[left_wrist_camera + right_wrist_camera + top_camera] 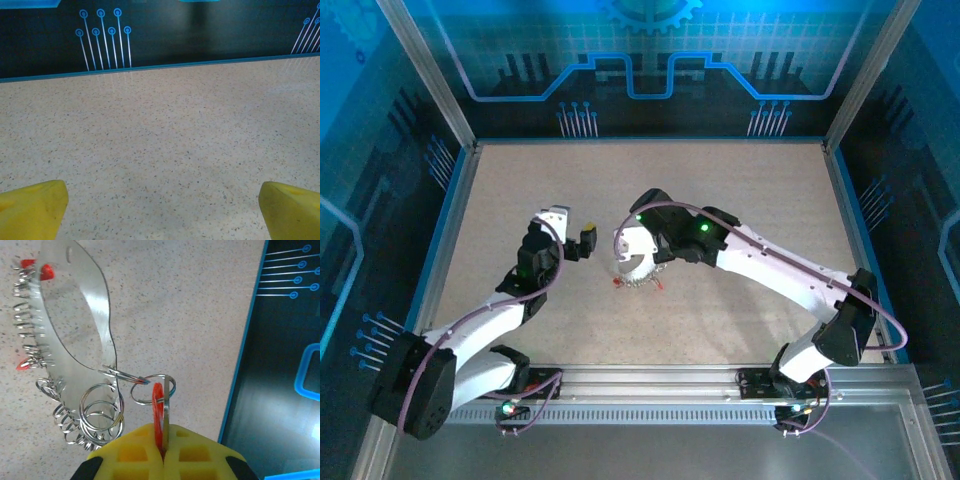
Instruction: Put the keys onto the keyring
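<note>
My right gripper is shut on a key with a red head, pinched edge-on between the yellow pads. A small silver split ring passes round that key and links to the keyring, a stiff, shiny metal ring edged with a chain of silver rings. More red key heads hang along that chain. From above, the keyring dangles under the right gripper just over the table, red bits at its bottom. My left gripper stands open and empty to its left, with bare table between its yellow fingertips.
A speckled beige tabletop is bounded by blue-edged dark walls at the back and sides. The back wall's foot runs ahead of the left gripper. The dark back wall stands off to the right gripper's right.
</note>
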